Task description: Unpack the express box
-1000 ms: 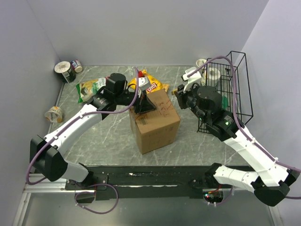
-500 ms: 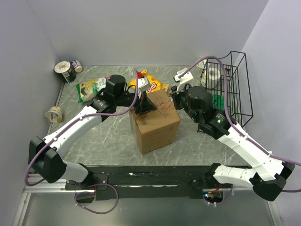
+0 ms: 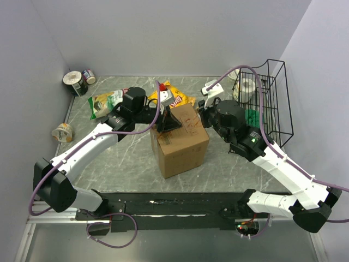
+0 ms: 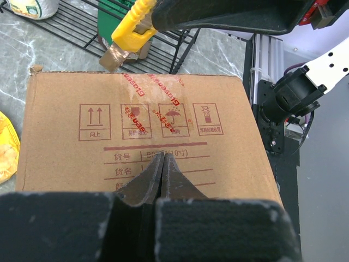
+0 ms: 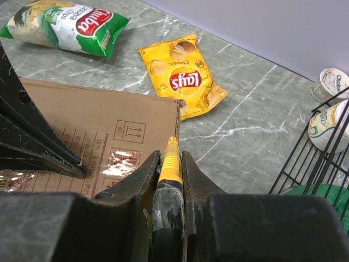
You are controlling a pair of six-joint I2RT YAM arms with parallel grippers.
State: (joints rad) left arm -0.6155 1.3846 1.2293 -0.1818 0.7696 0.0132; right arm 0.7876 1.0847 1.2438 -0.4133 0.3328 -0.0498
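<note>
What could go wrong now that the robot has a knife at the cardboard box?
The yellow knife in the right gripper sits at the box's taped edge; pushed too deep, it might slice whatever is inside. The left gripper, shut, only presses on the top, so the box could slide or twist. The tape runs toward that gripper, so the two might collide.

The express box (image 3: 180,143) stands centrally on the table (image 3: 120,158), flaps closed. The left gripper (image 3: 168,121) rests on its top, far-left side. The right gripper (image 3: 203,112) is at its far-right corner. A black wire basket (image 3: 272,103) stands right.
</note>
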